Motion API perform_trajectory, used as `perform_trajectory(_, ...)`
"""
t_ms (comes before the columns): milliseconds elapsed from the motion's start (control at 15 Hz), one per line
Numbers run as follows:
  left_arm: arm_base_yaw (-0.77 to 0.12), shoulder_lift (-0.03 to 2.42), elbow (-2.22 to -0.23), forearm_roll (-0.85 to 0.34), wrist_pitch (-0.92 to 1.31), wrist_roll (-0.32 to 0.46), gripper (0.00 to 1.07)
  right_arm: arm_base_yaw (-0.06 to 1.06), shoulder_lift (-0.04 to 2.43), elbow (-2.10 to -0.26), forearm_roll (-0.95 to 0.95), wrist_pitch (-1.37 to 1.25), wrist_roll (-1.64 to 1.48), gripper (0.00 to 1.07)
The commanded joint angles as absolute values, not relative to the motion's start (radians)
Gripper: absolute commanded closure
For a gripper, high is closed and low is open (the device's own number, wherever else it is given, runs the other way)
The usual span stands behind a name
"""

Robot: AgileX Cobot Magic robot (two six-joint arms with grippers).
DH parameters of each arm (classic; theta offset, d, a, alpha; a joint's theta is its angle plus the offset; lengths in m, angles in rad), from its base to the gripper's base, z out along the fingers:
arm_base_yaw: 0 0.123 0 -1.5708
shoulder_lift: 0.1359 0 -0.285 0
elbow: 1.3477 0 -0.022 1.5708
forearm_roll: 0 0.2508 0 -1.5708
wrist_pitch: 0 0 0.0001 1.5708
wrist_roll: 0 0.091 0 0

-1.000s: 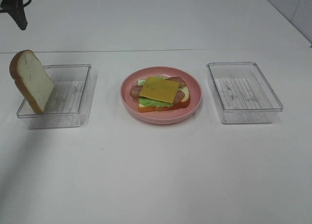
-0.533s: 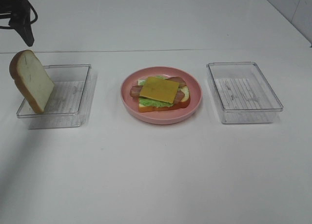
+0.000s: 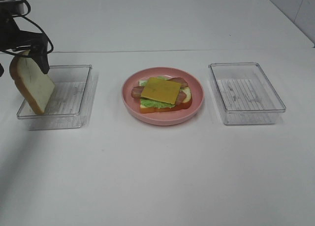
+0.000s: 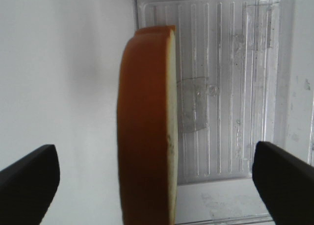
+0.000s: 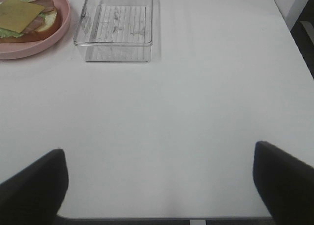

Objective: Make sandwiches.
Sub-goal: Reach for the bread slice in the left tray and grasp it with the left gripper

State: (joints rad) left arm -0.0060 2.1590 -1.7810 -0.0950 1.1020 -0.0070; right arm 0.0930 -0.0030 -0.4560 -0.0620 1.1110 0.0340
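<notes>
bread slice (image 4: 147,127) between spread left fingers (image 4: 29,178)

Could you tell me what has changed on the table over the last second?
The left pincer has come down from the far left corner to the leaning bread slice, open, straddling its top edge without gripping. The bread slice, the open sandwich on the pink plate and both clear trays stayed put.

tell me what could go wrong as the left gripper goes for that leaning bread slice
1. The bread slice stands tilted on edge against the left tray; a finger of the open left gripper could nudge it over before the jaws close.
2. It leans over the tray's outer rim, so it might fall onto the table.
3. A crooked grip could set it askew on the cheese of the open sandwich.
</notes>
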Motion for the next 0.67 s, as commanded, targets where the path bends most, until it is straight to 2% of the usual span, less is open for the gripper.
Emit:
perform_trajectory(67, -0.006, 2.192, -1.773, -0.115, 1.068, 0.000, 0.06, 0.086, -0.033, -0.452, -0.065, 1.100, 0.022, 0.08)
perform_trajectory(200, -0.006, 2.198, -1.773, -0.120, 1.065, 0.000, 0.11, 0.086, -0.033, -0.452, -0.065, 1.100, 0.022, 0.08)
perform_trajectory(267, -0.006, 2.199, -1.773, -0.120, 1.064, 0.000, 0.19, 0.086, -0.033, -0.452, -0.065, 1.100, 0.022, 0.08)
perform_trajectory(400, -0.006, 2.198, -1.773, -0.120, 1.065, 0.000, 0.56, 0.086, -0.033, -0.452, -0.065, 1.100, 0.022, 0.08)
perform_trajectory(467, -0.006, 2.198, -1.773, -0.123, 1.065, 0.000, 0.65, 0.086, -0.033, -0.452, -0.065, 1.100, 0.022, 0.08)
perform_trajectory(533, -0.006, 2.198, -1.773, -0.128, 1.069, -0.006, 0.81, 0.086, -0.033, -0.452, -0.065, 1.100, 0.022, 0.08)
perform_trajectory(600, -0.006, 2.198, -1.773, -0.145, 1.083, -0.006, 1.03, 0.086, -0.033, -0.452, -0.065, 1.100, 0.022, 0.08)
perform_trajectory(667, -0.010, 2.198, -1.773, -0.147, 1.094, -0.007, 1.07, 0.086, -0.033, -0.452, -0.065, 1.100, 0.022, 0.08)
